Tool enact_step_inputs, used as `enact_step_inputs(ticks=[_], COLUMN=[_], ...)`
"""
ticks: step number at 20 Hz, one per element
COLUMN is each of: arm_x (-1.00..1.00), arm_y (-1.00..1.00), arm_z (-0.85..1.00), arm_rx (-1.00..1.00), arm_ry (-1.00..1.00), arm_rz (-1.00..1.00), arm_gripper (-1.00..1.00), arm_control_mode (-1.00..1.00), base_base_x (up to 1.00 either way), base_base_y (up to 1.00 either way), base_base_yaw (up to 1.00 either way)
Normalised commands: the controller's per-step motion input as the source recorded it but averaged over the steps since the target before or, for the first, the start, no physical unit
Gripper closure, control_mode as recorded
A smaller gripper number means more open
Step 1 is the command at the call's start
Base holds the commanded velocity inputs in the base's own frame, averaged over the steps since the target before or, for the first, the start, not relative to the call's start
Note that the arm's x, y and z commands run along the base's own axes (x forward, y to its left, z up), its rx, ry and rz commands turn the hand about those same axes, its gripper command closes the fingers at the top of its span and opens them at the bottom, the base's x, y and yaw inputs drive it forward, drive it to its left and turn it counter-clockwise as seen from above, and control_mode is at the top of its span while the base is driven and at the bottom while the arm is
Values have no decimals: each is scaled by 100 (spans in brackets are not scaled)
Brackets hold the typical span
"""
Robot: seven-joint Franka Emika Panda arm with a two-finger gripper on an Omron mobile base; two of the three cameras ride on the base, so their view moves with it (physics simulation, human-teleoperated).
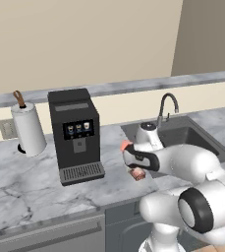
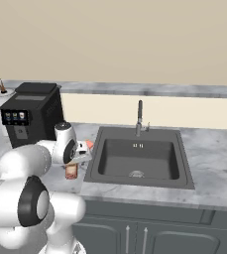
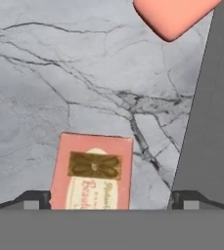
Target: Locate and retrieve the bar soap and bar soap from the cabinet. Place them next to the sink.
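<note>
The 2 bars lie on the grey marble counter (image 3: 45,73) beside the dark grey sink (image 3: 216,107): the boxy reddish-brown soap with a tan label (image 3: 92,172) at lower centre between the end effector's (image 3: 111,199) wide-spread, empty tips, the flat coral-pink soap (image 3: 174,15) at upper right. Both are probably light, rigid and slick; pinch across the short sides

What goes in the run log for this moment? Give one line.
stage: placing | fingers: open, straddling boxed soap on counter | pink soap: beside sink | cabinet: unseen

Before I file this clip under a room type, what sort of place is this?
A kitchen, rendered rather than real: a marble counter holds a sink with a gooseneck faucet, a black coffee machine and a paper towel roll.
</note>
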Motion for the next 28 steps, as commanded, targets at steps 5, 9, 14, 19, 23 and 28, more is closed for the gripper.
enact_step_inputs(ticks=[5,9,14,19,23,28], arm_x=[-40,-66,-86,-79,-71,-69], arm_y=[-4,-26,-24,-7,0,-1], arm_z=[58,62,45,13,33,35], arm_rx=[0,7,4,2,6,9], arm_ry=[0,0,-5,-18,-29,-30], arm_rz=[-5,-7,-6,-10,-5,-3], arm_gripper=[-100,-100,-100,-100,-100,-100], arm_control_mode=[-100,-100,-100,-100,-100,-100], base_base_x=[0,0,0,0,0,0], base_base_y=[0,0,0,0,0,0], base_base_yaw=[0,0,0,0,0,0])
